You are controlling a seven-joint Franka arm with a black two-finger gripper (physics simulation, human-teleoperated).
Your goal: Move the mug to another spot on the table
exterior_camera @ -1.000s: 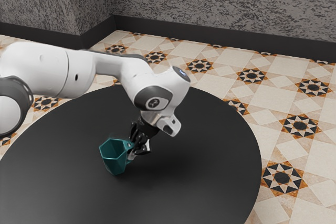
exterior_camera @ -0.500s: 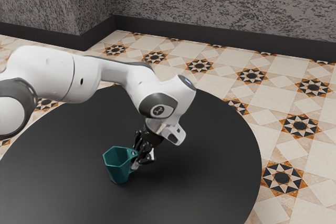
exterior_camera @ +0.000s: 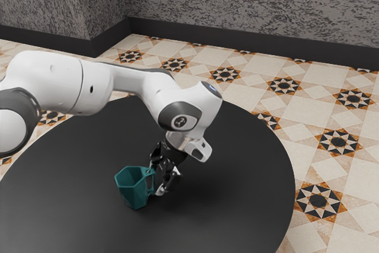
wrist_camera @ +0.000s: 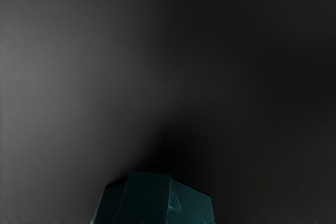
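My gripper (exterior_camera: 159, 181) has its two fingers at the mug's handle, on the side toward the exterior view's right. It looks like both fingers are outside the mug. They are only a little way apart, next to the handle.

The mug is dark green with flat, angled sides. It stands nearly straight up, low down on the round black table (exterior_camera: 249, 164), near the middle. I cannot tell if its bottom touches the table or hangs just above it. In the wrist view the mug (wrist_camera: 152, 200) is right under my hand.

I think it is hard and stiff, so it will not squash. It looks small and light. It may be smooth and could slip or swing, since I pinch just one side. I think it could crack if dropped, so going gently is best.
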